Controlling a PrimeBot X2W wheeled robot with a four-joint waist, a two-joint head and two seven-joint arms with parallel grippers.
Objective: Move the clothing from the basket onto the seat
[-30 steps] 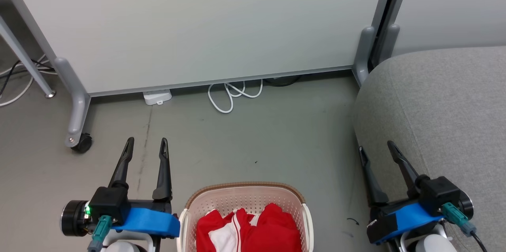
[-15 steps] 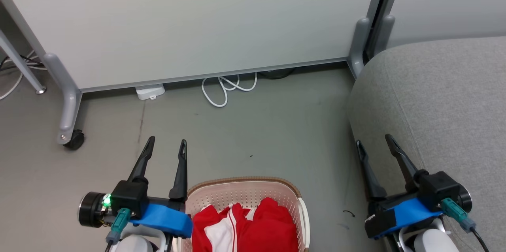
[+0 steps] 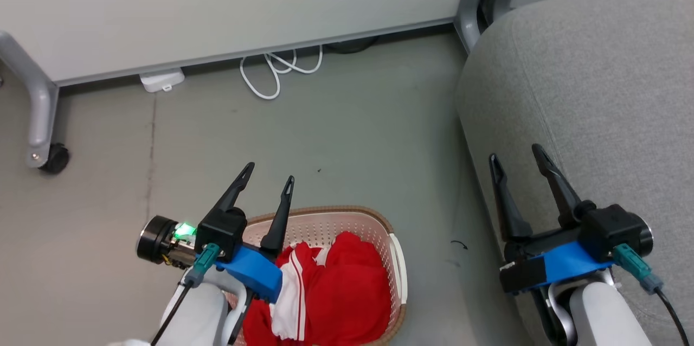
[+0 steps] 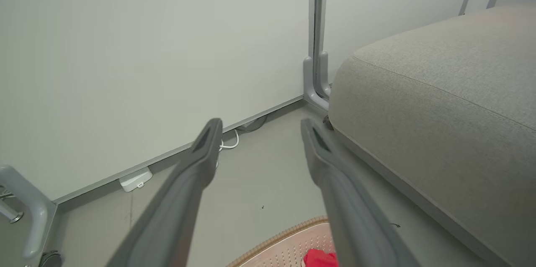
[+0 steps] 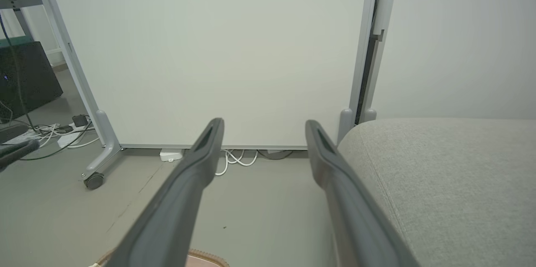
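Clothing [image 3: 347, 281] lies heaped in the basket [image 3: 331, 222] on the floor beside the seat [image 3: 596, 80], left gripper [image 3: 271, 171] spread wide and empty by its rim, right gripper [image 3: 514, 152] likewise spread at the seat's edge.

Long dark tapered fingers [image 3: 236, 188], blue wrist brackets [image 3: 255, 275], teal cable plugs [image 3: 205, 257] — pale rounded forearms [image 3: 198, 314].

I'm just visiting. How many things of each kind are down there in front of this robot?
Red garments: 2, a striped garment and a plain garment
Basket: 1
Sofa cushion: 1
White cable: 1
Small white box by the wall: 1
Total: 6
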